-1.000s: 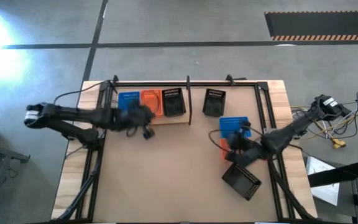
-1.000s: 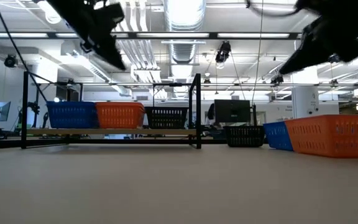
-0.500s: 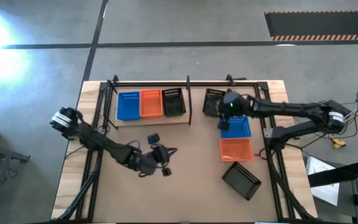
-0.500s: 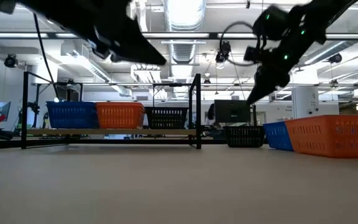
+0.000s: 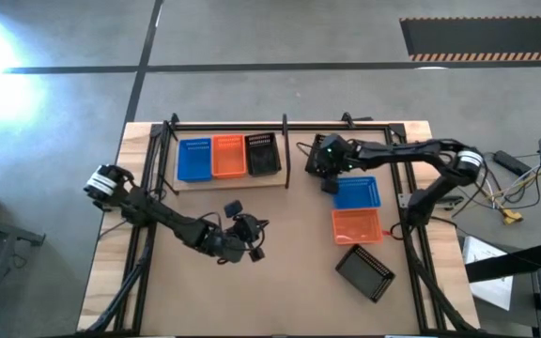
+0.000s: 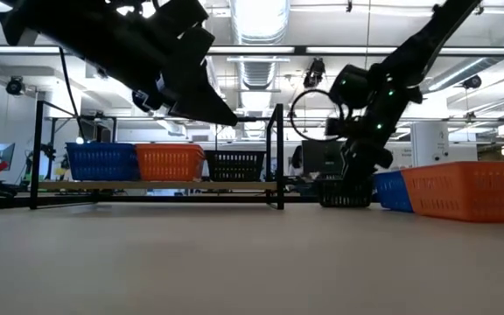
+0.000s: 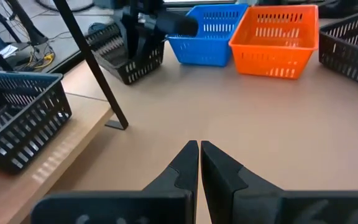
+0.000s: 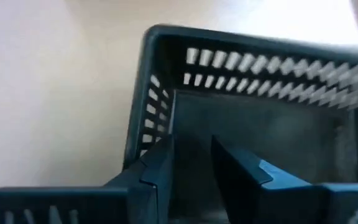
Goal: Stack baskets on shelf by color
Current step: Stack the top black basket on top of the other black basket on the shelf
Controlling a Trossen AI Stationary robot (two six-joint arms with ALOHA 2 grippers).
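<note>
Over the black basket (image 5: 323, 153) beside the shelf (image 5: 224, 180), right gripper (image 8: 191, 155), jaws parted, reaches inside, per wrist view; left gripper (image 7: 199, 163) closed, empty.

Black basket (image 8: 253, 118) cut off at frame edge, blurred; right pincer (image 5: 324, 160) hides it overhead.

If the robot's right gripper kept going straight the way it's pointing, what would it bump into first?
The right gripper points down into the black basket beside the shelf. Its open fingers would probably meet that basket's floor first, though the gap left is hard to judge.
</note>
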